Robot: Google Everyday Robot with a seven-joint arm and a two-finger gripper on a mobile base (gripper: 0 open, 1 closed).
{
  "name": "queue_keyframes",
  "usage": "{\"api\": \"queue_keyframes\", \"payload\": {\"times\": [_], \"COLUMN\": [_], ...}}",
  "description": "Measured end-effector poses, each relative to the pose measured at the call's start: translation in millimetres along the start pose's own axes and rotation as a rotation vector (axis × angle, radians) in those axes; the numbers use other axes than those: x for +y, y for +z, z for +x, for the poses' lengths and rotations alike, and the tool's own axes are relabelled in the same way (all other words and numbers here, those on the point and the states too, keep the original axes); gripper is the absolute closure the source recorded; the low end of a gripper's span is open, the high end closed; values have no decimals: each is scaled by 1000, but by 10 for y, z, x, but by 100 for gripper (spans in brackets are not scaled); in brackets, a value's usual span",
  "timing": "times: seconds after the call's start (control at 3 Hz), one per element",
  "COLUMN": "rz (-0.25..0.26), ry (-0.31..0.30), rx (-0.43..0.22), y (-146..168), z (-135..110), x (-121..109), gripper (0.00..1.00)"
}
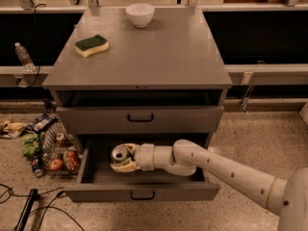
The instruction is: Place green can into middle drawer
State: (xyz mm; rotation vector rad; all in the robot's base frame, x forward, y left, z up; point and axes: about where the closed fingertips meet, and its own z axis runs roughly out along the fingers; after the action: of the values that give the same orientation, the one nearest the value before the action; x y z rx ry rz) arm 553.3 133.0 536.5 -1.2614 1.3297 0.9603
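The middle drawer (144,191) is the lower grey drawer of the cabinet, pulled open, with a small black handle on its front. My gripper (121,158) reaches into it from the right, inside the drawer's left half. It is shut on the green can (119,154), which lies tilted with its silver top facing up towards the camera. Only the can's top and a little of its side show between the pale fingers (126,167). Whether the can touches the drawer floor I cannot tell.
The drawer above (140,117) is shut. On the cabinet top (159,57) lie a green and yellow sponge (91,45) and a white bowl (140,14). Floor clutter with a wire basket (53,150) lies left of the cabinet. A water bottle (23,57) stands at left.
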Motion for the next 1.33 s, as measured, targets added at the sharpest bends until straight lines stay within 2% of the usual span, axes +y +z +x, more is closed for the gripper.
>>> {"api": "queue_keyframes", "payload": {"times": [0.33,0.67,1.0,1.33], "rz": [15,37,17,-14], "ry": [-39,-72,-84,-83], "rx": [25,48,62,59], "y": [127,215,337,400], "z": [284,572,824,914], "x": [-88,-172,-245,-253], "gripper": [85,61,30,7]}}
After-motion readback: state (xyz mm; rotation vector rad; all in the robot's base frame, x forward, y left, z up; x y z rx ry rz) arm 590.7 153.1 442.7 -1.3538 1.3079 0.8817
